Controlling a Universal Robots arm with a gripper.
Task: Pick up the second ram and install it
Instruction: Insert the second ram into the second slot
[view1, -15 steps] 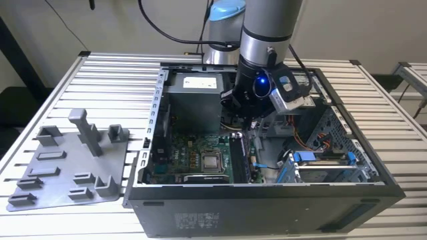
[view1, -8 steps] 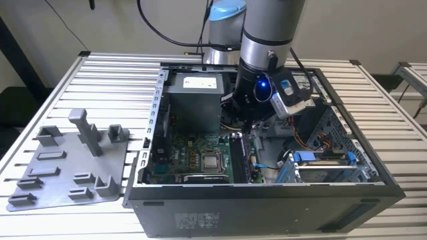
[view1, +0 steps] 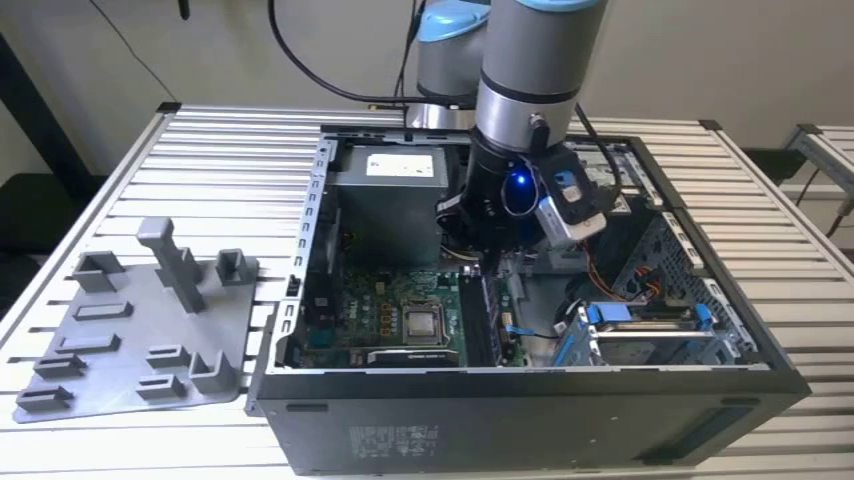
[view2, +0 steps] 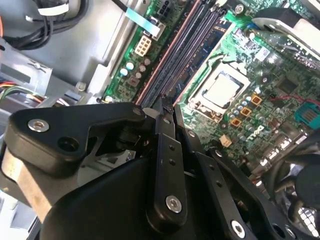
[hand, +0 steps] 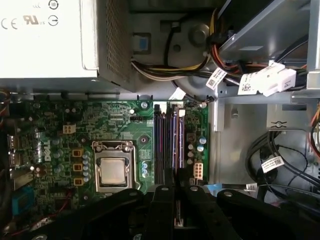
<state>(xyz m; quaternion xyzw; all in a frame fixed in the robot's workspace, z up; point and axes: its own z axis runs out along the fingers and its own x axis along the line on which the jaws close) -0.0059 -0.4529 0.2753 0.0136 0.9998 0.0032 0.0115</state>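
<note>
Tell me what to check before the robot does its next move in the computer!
1. Computer case open on top: ok, the arm reaches inside.
2. Gripper above the slots: ok, it lines up with them in both wrist views.
3. Memory stick held in the gripper: cannot tell.
4. A slot free for the stick: cannot tell, the slots look dark and alike.
5. Cables off the slots: ok, the bundle lies past the slots' far end, by the power box.
</note>
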